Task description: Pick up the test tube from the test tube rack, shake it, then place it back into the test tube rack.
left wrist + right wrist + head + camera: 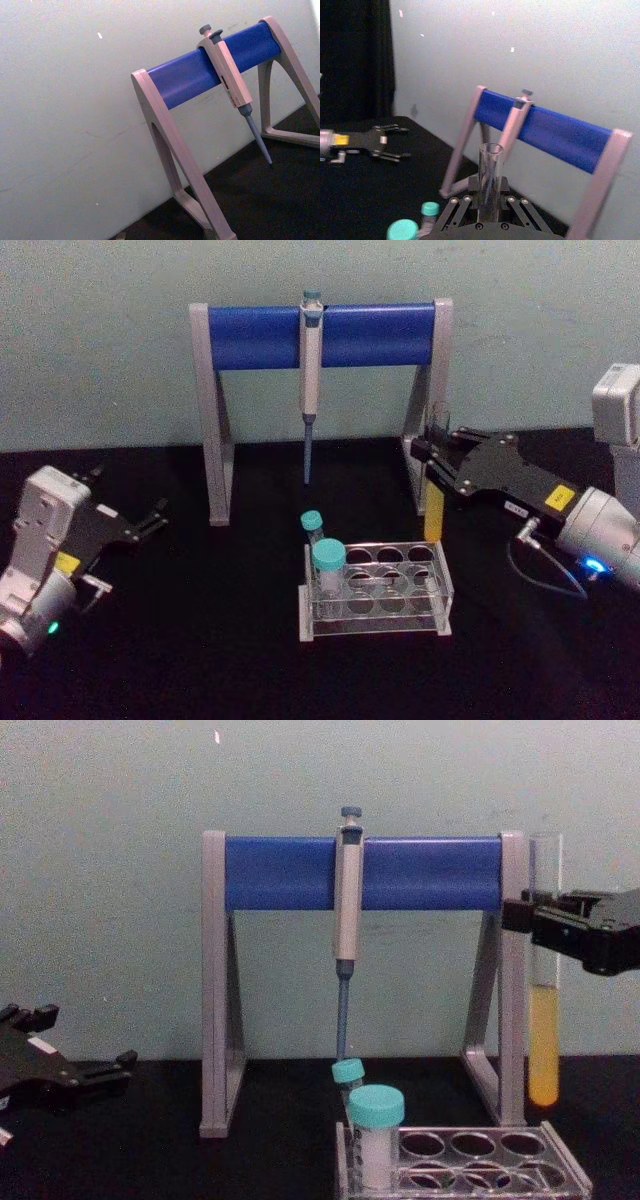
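The test tube (436, 508) is a long clear glass tube with yellow liquid in its lower part (544, 1050). It hangs upright, its bottom just above the back right corner of the test tube rack (376, 632), a low clear plastic rack (572, 1172). My right gripper (432, 452) reaches in from the right and is shut on the tube's upper part (490, 175), below its open mouth. My left gripper (150, 522) rests open at the table's left side, far from the rack.
Two teal-capped tubes (328, 562) stand in the rack's left holes. Behind the rack stands a grey-and-blue pipette stand (250, 337) with a grey pipette (311, 380) hanging from its bar. The tabletop is black.
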